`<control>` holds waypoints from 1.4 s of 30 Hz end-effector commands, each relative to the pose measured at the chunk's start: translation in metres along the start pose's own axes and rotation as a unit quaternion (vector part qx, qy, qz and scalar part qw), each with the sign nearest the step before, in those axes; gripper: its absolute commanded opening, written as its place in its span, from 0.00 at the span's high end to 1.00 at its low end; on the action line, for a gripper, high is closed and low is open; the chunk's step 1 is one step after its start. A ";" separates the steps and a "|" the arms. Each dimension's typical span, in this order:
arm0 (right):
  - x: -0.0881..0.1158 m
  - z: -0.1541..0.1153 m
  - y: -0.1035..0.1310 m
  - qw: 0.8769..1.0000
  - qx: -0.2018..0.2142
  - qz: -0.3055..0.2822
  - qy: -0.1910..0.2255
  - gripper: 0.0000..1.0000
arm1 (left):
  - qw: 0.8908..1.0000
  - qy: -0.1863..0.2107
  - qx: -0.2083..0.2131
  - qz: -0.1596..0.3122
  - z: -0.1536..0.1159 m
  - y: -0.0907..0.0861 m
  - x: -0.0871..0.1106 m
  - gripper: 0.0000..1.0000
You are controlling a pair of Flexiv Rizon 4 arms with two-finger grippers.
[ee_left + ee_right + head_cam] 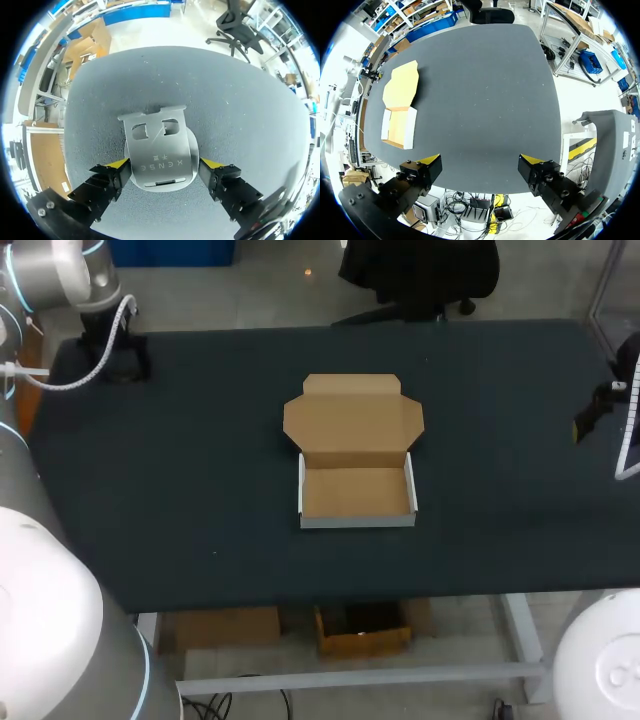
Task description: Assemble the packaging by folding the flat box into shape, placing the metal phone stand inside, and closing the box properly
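At the table's (200, 460) far left corner, the metal phone stand (160, 145) lies flat within the left gripper (165, 163); whether the gripper clamps it, I cannot tell. The stand is silver-grey with two cut-outs. Its long axis points ahead of the gripper, lipped end farthest, rounded end nearest. At mid-table sits the folded box (355, 490), brown inside and white outside. Its long axis runs left to right, and its lid (352, 425) lies open toward the far edge. The right gripper (481, 161) hangs at the right edge, jaws wide and empty.
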State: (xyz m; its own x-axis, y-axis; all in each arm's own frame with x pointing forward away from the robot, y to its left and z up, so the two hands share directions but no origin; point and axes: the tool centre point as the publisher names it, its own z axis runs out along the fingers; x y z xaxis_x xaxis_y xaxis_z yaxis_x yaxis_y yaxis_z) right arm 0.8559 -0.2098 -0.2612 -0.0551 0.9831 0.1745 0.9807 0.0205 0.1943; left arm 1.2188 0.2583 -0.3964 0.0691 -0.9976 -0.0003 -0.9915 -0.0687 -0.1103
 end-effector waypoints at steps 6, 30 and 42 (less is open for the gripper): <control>0.000 -0.002 0.000 1.000 0.002 0.000 0.001 0.00 | 1.000 -0.003 -0.026 -0.002 0.005 -0.010 -0.001 0.16; 0.000 -0.002 0.000 1.000 0.002 0.000 0.001 0.00 | 0.999 -0.008 -0.032 -0.007 0.011 -0.014 -0.003 0.91; 0.000 -0.002 0.000 1.000 0.002 0.000 0.001 0.00 | 1.000 -0.006 -0.025 -0.005 0.006 -0.011 -0.005 1.00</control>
State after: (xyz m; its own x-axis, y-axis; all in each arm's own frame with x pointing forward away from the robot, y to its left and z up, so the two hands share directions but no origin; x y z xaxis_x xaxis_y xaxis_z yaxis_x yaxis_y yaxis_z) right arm 0.8559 -0.2098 -0.2612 -0.0551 0.9831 0.1745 0.9807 0.0205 0.1943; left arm 1.2227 0.2616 -0.3993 0.0813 -0.9966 -0.0134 -0.9897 -0.0791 -0.1193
